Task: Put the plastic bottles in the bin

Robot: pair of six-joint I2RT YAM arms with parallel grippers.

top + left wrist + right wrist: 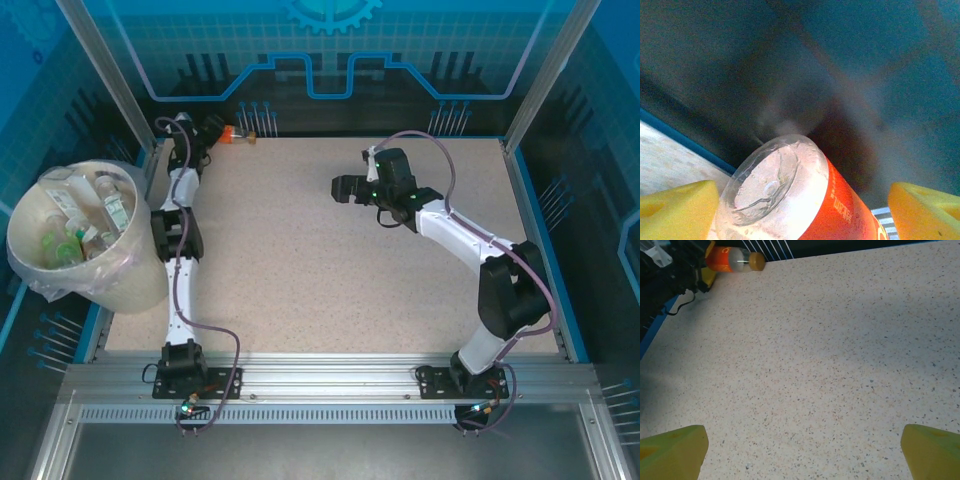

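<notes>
The step in hand is the pick of the last bottle lying on the table (330, 290): an orange-labelled bottle (790, 200) with a brown cap (757, 261) lies on its side at the far left corner, close to the far edge. The left gripper (213, 136) is reached out to that corner, and its yellow fingers (677, 210) stand spread on both sides of the bottle's clear base; one finger is just beside the plastic and the other is apart from it, so I judge that nothing is pinched yet. The right gripper (802, 452) hangs over bare table toward the far right, its fingers spread wide and holding nothing. The bin (120, 290) stands off the left edge of the table, with other bottles (85, 220) inside. The next move calls for pressing the fingers on the bottle's body without making it roll, then a lift and a swing back over the bin's rim
</notes>
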